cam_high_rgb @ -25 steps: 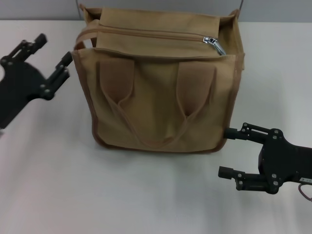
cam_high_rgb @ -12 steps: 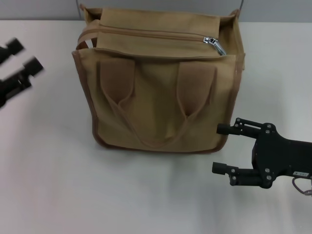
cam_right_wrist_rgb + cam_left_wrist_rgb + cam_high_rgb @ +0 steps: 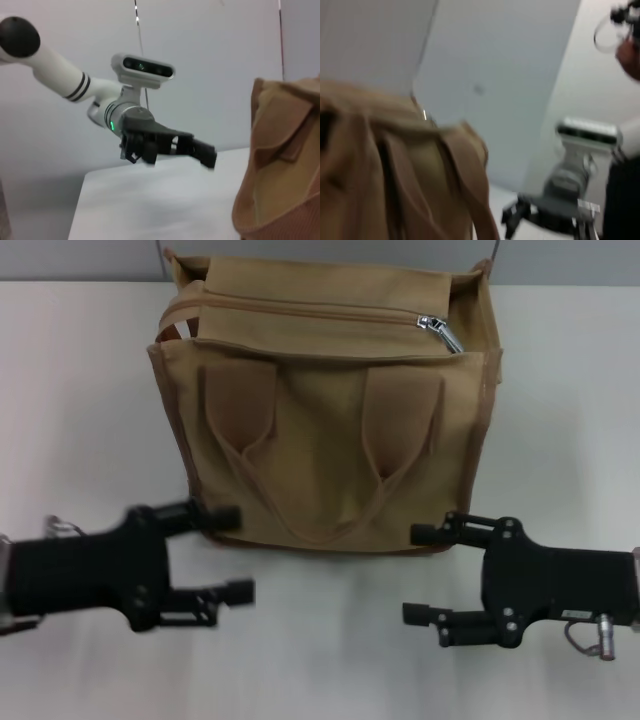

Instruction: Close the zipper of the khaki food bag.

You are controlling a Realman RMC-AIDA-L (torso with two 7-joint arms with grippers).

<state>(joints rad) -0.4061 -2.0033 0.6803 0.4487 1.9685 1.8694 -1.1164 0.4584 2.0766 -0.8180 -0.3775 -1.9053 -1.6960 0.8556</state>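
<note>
Left gripper [image 3: 235, 555] now at 7 o'clock before bag, fingers spread, grasping nothing; half second earlier it sat far out at 9 o'clock. Khaki food bag [image 3: 325, 440] upright, centre-rear on table [image 3: 560, 390]; contents hidden. Zipper [image 3: 300, 310] runs left-right across top, slider [image 3: 440, 330] at right end. Right gripper [image 3: 418, 573] at 5 o'clock, released, shifted slightly leftward.

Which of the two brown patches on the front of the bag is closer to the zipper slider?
The patch on the robot's right. The slider sits at the right end of the zipper, above that patch; the other patch lies toward the bag's left side.
</note>
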